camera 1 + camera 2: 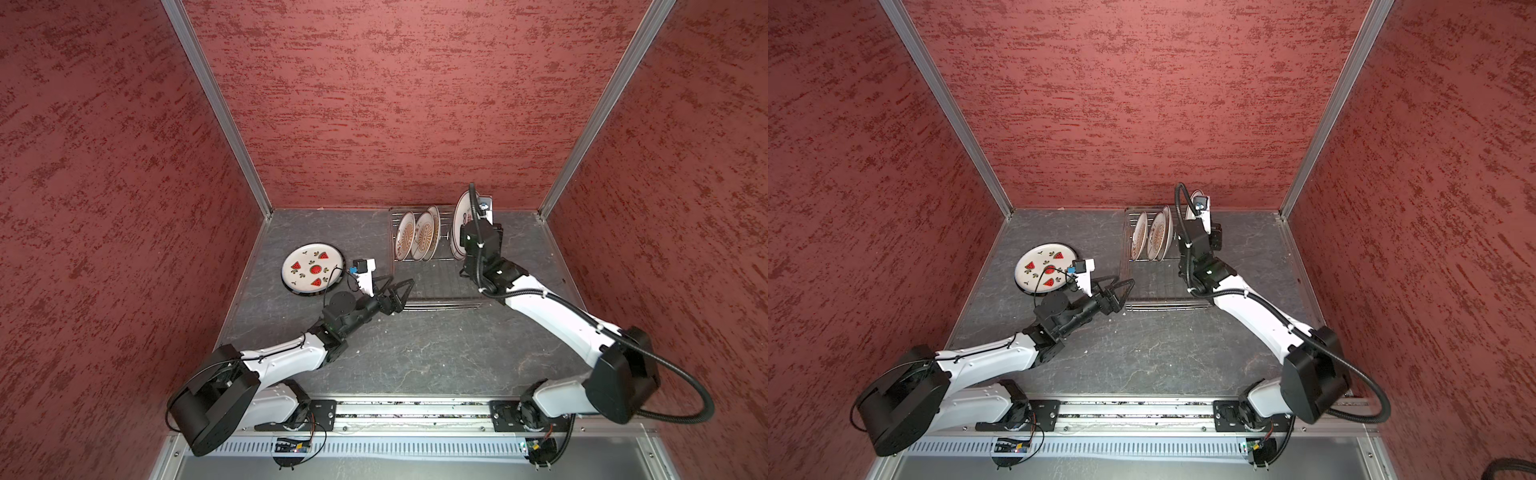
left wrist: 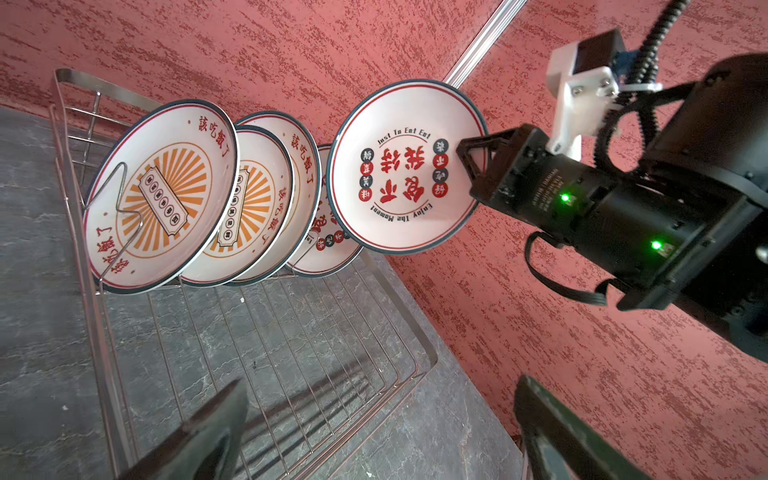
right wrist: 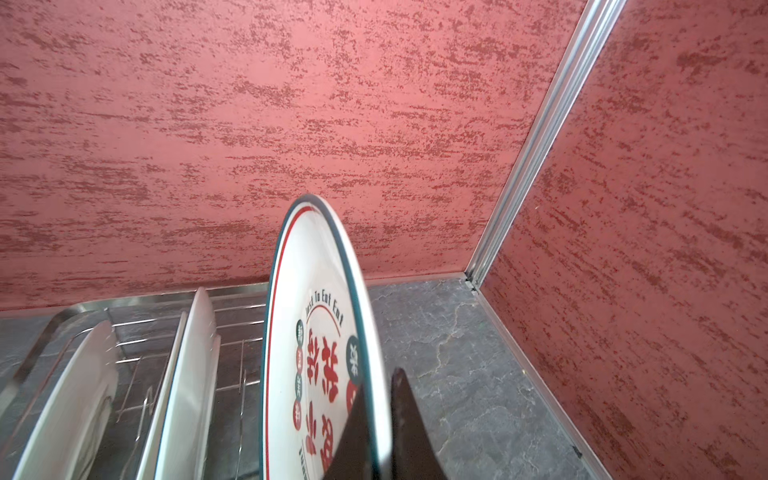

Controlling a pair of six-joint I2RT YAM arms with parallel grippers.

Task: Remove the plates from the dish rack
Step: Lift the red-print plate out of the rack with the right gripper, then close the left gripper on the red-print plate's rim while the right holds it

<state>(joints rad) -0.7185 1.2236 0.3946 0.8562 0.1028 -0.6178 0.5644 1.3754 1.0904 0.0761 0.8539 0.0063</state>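
In both top views the right end effector (image 1: 482, 218) is closed on the rim of the red-character plate (image 1: 460, 226), which it holds upright on edge above the far right end of the dish rack (image 1: 432, 306). The left end effector (image 1: 403, 279) stands wide and empty at the rack's near left corner. The watermelon plate (image 1: 312, 269) lies flat on the table (image 1: 415, 353), left of the rack. In the left wrist view the held plate faces the camera with its lower edge clear of the rack floor. Three sunburst plates (image 2: 162, 195) and a second red-character plate (image 2: 328, 245) lean in the prongs just beside it. In the right wrist view the fingers (image 3: 409, 424) pinch only a short arc of the rim. Hazards are as follows. A glazed rim gripped at one point can pivot or slip under the plate's own weight. A sideways move made too low can strike the neighbouring plate or the rack wall, and a tilt during transfer can drop the plate onto the table.
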